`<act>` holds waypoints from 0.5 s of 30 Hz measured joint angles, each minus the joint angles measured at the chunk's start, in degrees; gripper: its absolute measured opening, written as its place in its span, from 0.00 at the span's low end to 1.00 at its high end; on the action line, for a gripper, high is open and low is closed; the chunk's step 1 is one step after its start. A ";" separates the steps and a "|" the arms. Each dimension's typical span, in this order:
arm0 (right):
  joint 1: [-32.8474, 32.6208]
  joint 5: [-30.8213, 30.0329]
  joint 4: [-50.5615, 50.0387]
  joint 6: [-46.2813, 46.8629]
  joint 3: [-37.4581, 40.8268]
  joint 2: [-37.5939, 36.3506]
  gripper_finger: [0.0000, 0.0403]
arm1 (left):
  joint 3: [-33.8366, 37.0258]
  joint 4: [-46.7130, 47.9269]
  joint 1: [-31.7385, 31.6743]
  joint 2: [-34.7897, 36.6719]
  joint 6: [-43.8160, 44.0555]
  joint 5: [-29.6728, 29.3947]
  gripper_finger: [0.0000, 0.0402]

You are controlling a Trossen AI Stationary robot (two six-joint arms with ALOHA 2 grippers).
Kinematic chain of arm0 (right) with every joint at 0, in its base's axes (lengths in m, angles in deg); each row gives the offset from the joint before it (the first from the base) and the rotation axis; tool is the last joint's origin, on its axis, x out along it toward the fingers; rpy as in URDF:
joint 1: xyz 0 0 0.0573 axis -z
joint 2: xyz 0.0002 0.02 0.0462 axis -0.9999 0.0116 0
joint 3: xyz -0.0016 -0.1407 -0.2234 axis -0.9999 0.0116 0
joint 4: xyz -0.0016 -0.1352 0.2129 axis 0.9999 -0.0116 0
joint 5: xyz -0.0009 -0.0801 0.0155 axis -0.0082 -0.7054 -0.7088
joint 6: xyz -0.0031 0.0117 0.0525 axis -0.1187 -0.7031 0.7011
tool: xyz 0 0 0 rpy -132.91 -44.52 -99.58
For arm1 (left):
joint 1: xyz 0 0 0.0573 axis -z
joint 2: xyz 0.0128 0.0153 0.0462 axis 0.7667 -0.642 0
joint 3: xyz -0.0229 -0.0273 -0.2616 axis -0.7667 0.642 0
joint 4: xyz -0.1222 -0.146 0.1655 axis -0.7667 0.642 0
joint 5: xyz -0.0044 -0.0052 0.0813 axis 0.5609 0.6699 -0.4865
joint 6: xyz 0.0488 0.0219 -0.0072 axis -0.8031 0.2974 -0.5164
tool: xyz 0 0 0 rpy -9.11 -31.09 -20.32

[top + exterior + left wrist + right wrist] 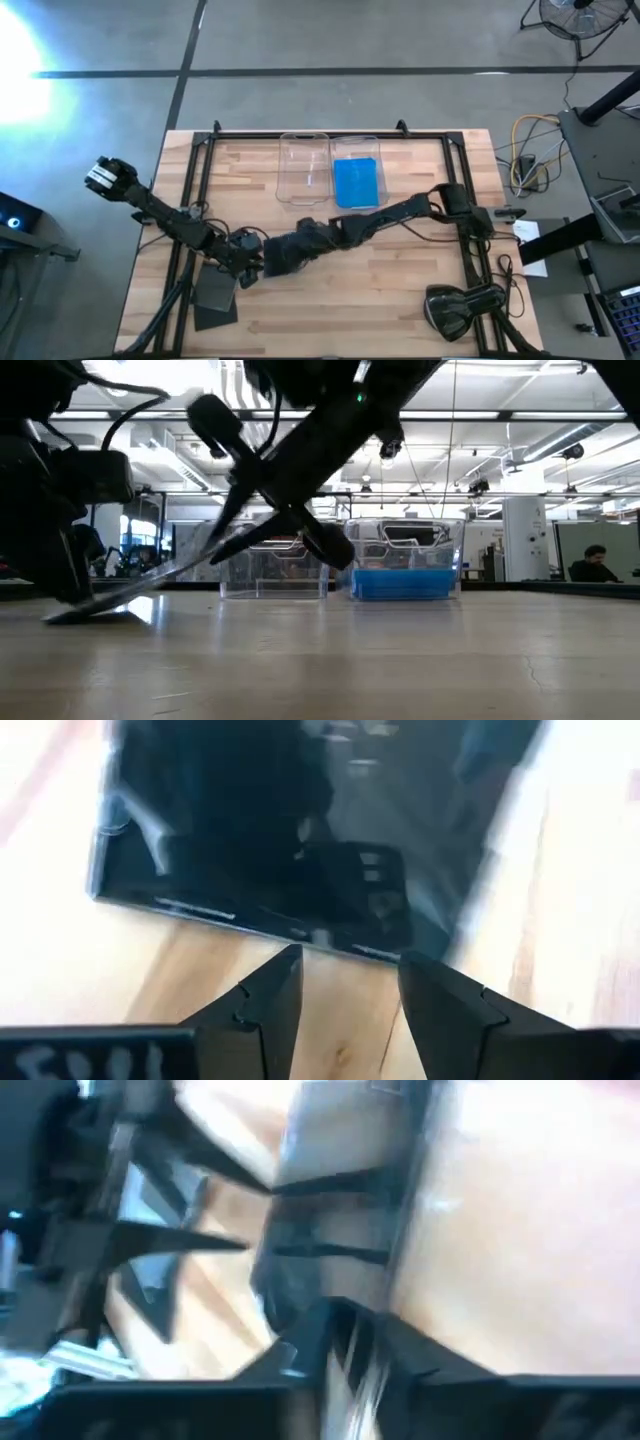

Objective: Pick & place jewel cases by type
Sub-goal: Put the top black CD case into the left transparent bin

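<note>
The wooden table [400,290] carries everything, with a black frame rail [330,133] along its far edge. Both dark arms meet low over the left half of the table, about midway between the front and far edges. The left arm [160,210] reaches in from the left edge, the right arm [390,213] stretches across from the right edge.

Two clear bins sit side by side at the middle of the far edge. The left bin [303,168] has nothing visible in it; the right bin [356,172] holds the blue jewel cases [355,183], lying flat.

The dark jewel cases [215,302] lie near the front-left corner — at least two, overlapping. In the low view one dark case [135,595] stands tilted, one edge on the table and the other lifted.

The left gripper [350,990] has its fingers spread with bare table between them, just short of a dark case's [300,830] edge, not touching it. The right gripper [350,1345] is close by — nearly closed.
</note>
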 joint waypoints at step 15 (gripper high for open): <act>21.43 -1.94 -21.74 -14.97 0.73 -23.20 0.03 | -15.40 48.85 3.39 19.14 3.01 -1.98 0.37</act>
